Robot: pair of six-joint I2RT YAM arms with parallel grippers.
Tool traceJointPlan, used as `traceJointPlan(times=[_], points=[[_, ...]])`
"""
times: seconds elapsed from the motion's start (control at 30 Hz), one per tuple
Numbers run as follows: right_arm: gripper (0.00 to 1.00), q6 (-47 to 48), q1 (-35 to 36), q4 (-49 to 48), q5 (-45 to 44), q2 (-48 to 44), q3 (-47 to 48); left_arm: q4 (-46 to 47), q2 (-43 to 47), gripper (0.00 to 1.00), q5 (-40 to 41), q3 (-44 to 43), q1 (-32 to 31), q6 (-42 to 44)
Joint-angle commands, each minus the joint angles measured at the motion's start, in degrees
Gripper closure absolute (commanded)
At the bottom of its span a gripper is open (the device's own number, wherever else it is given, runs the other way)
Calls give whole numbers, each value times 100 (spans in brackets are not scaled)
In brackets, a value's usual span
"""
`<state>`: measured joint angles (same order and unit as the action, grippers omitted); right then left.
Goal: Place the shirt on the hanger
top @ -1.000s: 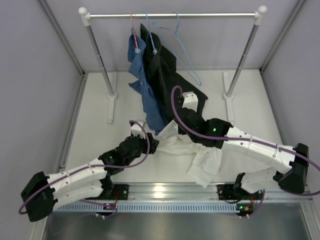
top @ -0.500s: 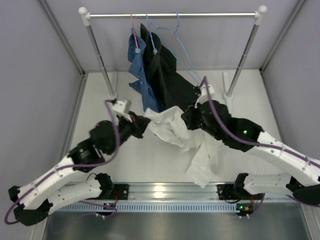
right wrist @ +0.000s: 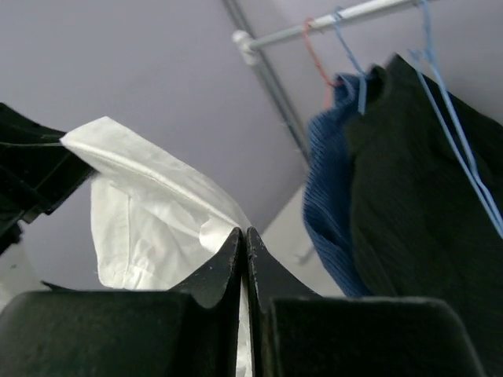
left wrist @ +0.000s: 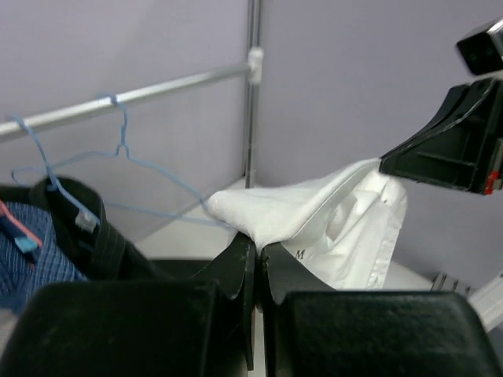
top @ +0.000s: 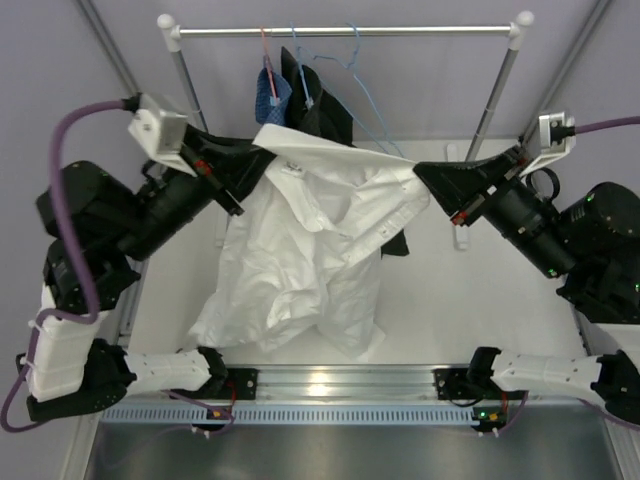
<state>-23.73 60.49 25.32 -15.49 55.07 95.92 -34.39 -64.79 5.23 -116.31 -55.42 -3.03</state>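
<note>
The white collared shirt [top: 300, 240] hangs spread in the air between both arms, in front of the rail. My left gripper [top: 258, 152] is shut on its left shoulder, seen pinched in the left wrist view [left wrist: 267, 216]. My right gripper [top: 420, 170] is shut on its right shoulder; the fabric shows in the right wrist view [right wrist: 149, 204]. The light-blue wire hanger [top: 365, 95] hangs empty on the rail behind the shirt, right of the black shirt; it also shows in the left wrist view [left wrist: 149, 165] and the right wrist view [right wrist: 452, 110].
A blue checked shirt [top: 270, 95] on a pink hanger and a black shirt [top: 320, 110] on a blue hanger hang on the rail [top: 420, 30]. The rack's posts [top: 490, 110] stand left and right, with grey walls around.
Both arms rose from the table and spread apart, lifting the shirt from a crumpled heap into a stretched hanging sheet up near the rail.
</note>
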Motion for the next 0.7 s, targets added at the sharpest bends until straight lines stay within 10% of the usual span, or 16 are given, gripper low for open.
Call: traceJointPlan(times=[0.0, 0.3, 0.5, 0.6, 0.67], points=[[100, -483, -72, 666, -1719, -355, -817, -199, 151, 100, 644, 704, 31, 84], [100, -2635, -11, 361, -1801, -1524, -5347, 527, 889, 100, -222, 5577, 31, -1479], [100, -3666, 95, -476, -1913, -1702, -7121, 1504, 574, 100, -734, 7113, 31, -2070], [92, -3219, 95, -467, -1994, -1509, -6860, 1629, 328, 100, -585, 7070, 31, -2141], [61, -2561, 95, -493, -1819, -1394, -6570, 1620, 362, 100, -226, 6895, 31, -2115]])
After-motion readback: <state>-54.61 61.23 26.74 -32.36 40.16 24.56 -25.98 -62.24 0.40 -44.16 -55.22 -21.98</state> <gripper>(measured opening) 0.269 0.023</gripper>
